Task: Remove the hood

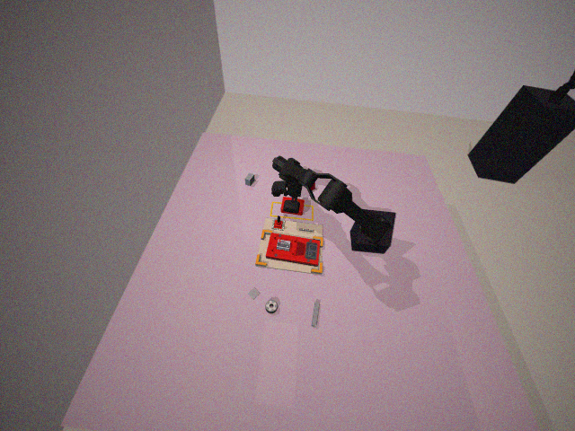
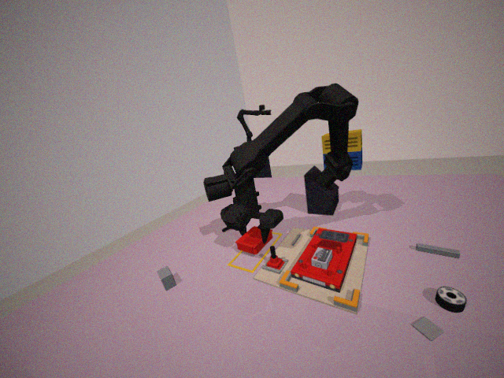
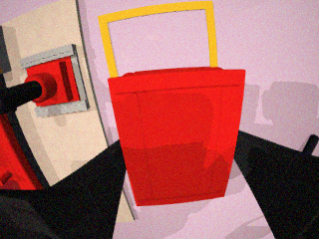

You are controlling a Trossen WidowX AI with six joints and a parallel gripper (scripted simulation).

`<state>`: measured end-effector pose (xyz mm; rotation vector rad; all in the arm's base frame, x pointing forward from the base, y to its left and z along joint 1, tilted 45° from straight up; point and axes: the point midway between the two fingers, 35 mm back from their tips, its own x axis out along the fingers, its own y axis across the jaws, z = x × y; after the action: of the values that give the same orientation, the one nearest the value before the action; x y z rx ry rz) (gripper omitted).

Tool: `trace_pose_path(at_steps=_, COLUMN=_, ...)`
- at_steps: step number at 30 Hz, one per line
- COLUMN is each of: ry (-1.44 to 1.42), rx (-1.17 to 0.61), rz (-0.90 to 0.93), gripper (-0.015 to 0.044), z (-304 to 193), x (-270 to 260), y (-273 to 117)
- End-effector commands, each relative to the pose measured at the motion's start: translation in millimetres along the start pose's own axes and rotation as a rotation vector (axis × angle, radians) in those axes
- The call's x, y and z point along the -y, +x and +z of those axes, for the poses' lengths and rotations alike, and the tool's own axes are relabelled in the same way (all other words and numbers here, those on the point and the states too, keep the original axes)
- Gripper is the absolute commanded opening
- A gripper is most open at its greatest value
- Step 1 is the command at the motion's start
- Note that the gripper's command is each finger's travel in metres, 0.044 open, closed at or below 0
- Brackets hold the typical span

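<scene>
A pink table spread out below pale walls, with a beige strip of floor behind its far edge. On it lay a cream board with 4 orange corner brackets, and between them sat the red toy car, its hood off and a gray engine block showing in it.

In the exterior view, the car stood right of a yellow outline, the marked area. The gripper pointed down over the far part of that outline, its 2 black fingers gripping the red hood from opposite sides. The pictures did not settle whether the hood touched the table.

Between outline and car, at the board's near left, a red piece with a black lever stood upright. A small gray block lay alone at the left. Well apart at the right were 3 things: a gray bar, a wheel and, nearest, a thin gray plate.
</scene>
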<state>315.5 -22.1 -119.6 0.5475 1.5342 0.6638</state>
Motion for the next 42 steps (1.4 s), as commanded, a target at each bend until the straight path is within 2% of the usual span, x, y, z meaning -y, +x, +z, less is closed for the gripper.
trace_pose_path(at_steps=1, ry=0.005, rx=-0.001, rz=0.005, gripper=0.0, z=-1, x=-1, y=3)
trace_pose_path(at_steps=40, ry=0.005, rx=-0.001, rz=0.006, gripper=0.0, z=-1, x=-1, y=21)
trace_pose_path(at_steps=42, ry=0.0, rx=0.0, rz=0.001, gripper=0.0053, z=0, x=0, y=19)
